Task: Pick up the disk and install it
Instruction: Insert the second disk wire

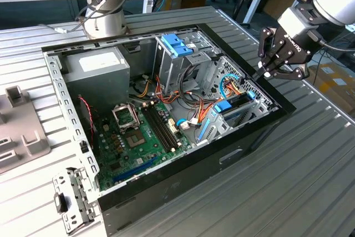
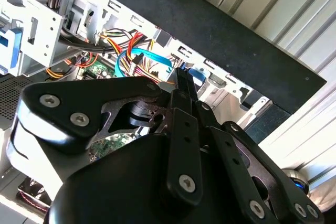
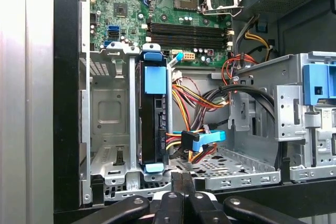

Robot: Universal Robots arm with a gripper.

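Note:
The disk (image 3: 153, 129), a dark drive with bright blue rails and a blue tab, stands on edge in a slot of the metal drive cage (image 3: 107, 114) inside the open computer case. In the exterior view the disk (image 1: 230, 109) sits low in the bay at the case's corner on the exterior view's right. My gripper (image 1: 259, 74) hovers just above the case's rim by that bay, apart from the disk. Its fingers (image 3: 181, 184) are pressed together, shut on nothing. The second wrist view has the fingertips (image 2: 184, 85) pointing at the cage's edge.
Orange, yellow and blue cables (image 3: 197, 140) run beside the disk. A green motherboard (image 1: 138, 137), a grey power supply box (image 1: 94, 67) and an upper cage with a blue latch (image 1: 176, 45) fill the case. A loose metal bracket (image 1: 72, 198) lies on the slatted table.

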